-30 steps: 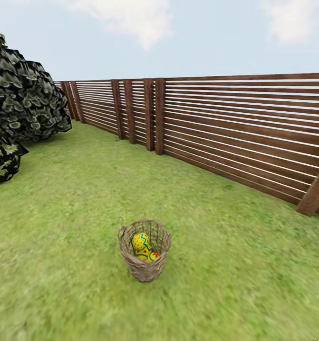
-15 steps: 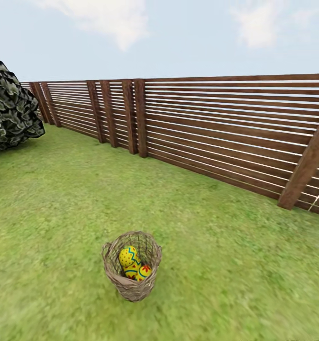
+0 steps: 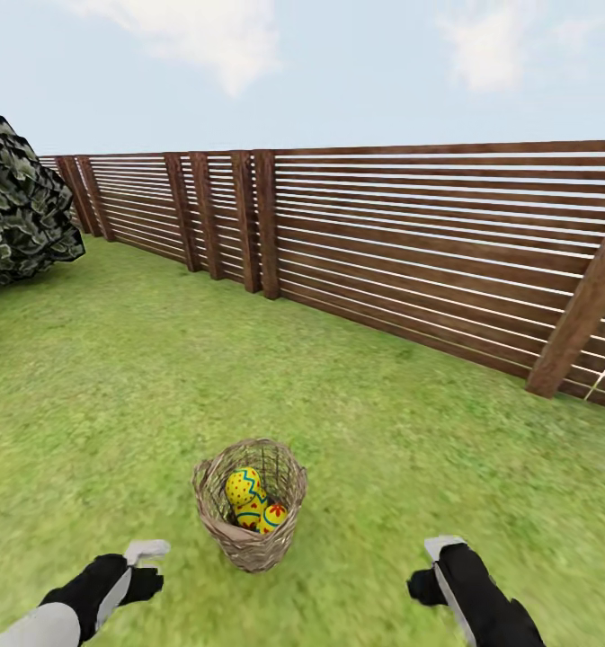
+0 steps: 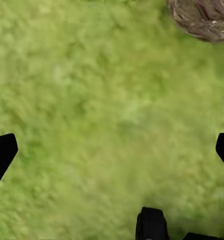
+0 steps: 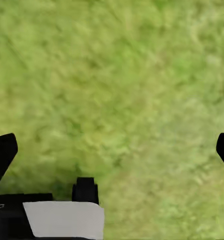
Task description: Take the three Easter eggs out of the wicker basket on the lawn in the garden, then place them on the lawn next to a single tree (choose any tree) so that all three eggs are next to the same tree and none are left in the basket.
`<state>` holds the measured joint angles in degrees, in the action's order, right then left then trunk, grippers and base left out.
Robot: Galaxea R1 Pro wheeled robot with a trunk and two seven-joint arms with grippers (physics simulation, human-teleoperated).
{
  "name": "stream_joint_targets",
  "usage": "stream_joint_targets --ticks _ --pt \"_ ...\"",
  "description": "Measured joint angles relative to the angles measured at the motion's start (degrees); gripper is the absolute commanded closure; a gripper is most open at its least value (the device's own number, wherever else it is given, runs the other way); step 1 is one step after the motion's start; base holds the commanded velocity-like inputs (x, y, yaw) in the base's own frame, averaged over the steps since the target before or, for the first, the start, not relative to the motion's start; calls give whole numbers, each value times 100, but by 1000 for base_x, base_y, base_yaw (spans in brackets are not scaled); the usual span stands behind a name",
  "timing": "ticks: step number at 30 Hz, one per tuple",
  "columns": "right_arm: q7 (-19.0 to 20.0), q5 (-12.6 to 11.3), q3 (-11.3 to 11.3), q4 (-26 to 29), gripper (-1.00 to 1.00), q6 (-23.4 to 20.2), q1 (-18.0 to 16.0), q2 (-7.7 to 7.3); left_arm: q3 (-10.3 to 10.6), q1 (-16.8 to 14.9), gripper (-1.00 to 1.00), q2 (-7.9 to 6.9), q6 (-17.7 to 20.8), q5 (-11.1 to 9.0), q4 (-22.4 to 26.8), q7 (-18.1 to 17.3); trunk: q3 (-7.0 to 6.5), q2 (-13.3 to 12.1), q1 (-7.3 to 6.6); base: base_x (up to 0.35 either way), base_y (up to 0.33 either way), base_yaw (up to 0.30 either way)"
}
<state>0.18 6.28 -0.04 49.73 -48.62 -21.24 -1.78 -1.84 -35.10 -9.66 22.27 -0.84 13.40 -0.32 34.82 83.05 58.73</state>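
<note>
basket: the wicker basket (image 3: 250, 517) stands upright on the lawn (image 3: 140, 386), between the two arms and a little ahead of them; its woven side also shows at the edge of the left wrist view (image 4: 204, 19)

eggs: yellow painted eggs (image 3: 253, 500) are piled inside the basket; two are plain to see, a third seems to lie under them but I cannot be sure; none is on the grass yet

left gripper: the left gripper (image 3: 145, 562) hovers over bare grass just beside the basket; in its wrist view the fingers (image 4: 2, 155) stand wide apart with nothing between them

right gripper: the right gripper (image 3: 432, 566) hovers over grass further out on the other side of the basket; fingers (image 5: 2, 152) spread wide, holding nothing

tree: dark leaves (image 3: 19, 216) show far off by the fence (image 3: 410, 252); no trunk is in view, so whether it is a tree or a bush I cannot tell

risk, tipping: the basket looks light and narrows downward; a finger catching the rim or pushing the wall could knock it over and send the eggs rolling

risk, grasp: the eggs are smooth, round and packed close; closing off-centre could squirt one out or wedge it against the weave

risk, arms: both reaching in together would likely collide in the narrow mouth; one at a time seems safer

risk, carry: the leaves are well away, so a weak hold could drop an egg on the way
</note>
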Motion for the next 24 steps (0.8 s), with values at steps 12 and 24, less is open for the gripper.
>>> stream_joint_targets --ticks 12,24 --pt "-679 -166 -452 104 -100 -318 -1949 738 -544 -1211 -100 178 597 -1434 1768 17 1 0 0 0 0 0" --pt "-765 -181 -396 59 -100 -317 -2036 912 -527 -1341 -100 -104 2716 -1628 3038 -24 1 0 0 0 150 -191"
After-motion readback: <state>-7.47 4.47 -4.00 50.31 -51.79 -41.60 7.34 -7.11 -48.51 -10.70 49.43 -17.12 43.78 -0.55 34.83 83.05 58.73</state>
